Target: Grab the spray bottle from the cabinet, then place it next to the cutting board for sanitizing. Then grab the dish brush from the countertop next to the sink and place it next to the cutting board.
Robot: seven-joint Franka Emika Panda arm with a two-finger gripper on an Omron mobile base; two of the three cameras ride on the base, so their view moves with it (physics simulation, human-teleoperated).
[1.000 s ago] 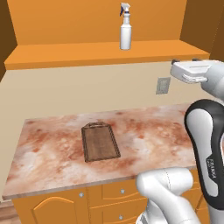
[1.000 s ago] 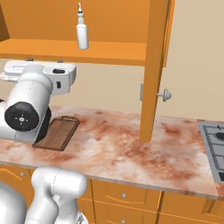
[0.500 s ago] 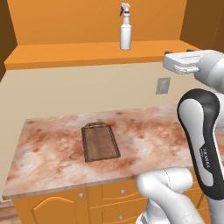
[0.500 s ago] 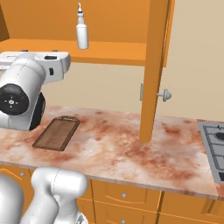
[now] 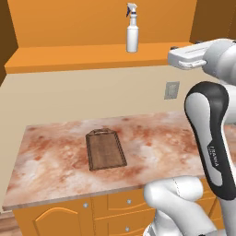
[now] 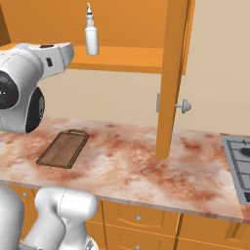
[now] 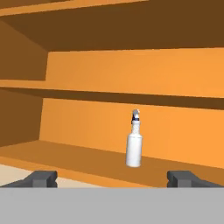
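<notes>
The cabinet (image 5: 92, 57) was the largest thing, an orange wooden wall unit with darker brown sides and a flat shelf, its door (image 6: 173, 73) standing open at the right. Under it lay the countertop (image 5: 55, 156), a pinkish-red and cream marbled slab with a pale edge, and near its middle, closer to the back edge than to the front one, rested the cutting board (image 5: 106, 150), dark brown, rectangular, with a raised rim and a short handle end toward the wall. The white arm was lifted to shelf height, and the gripper (image 7: 111, 177) looked straight into the cabinet, its jaws spread wide apart and holding nothing. The spray bottle (image 7: 134, 144) stood upright on the shelf, alone, about midway between the front and back edges of it and well apart from the gripper, almost centred between the two finger tips in the hand view. It was a small white cylinder with a narrow neck and a white trigger nozzle with a blue tip. I judged it to be light, stiff plastic and rather smooth, so it could slip or tip over if pushed at the top. The best place to hold seemed the round body, a little below the shoulder, with the fingers on two opposite sides, not the thin neck or the trigger.
</notes>
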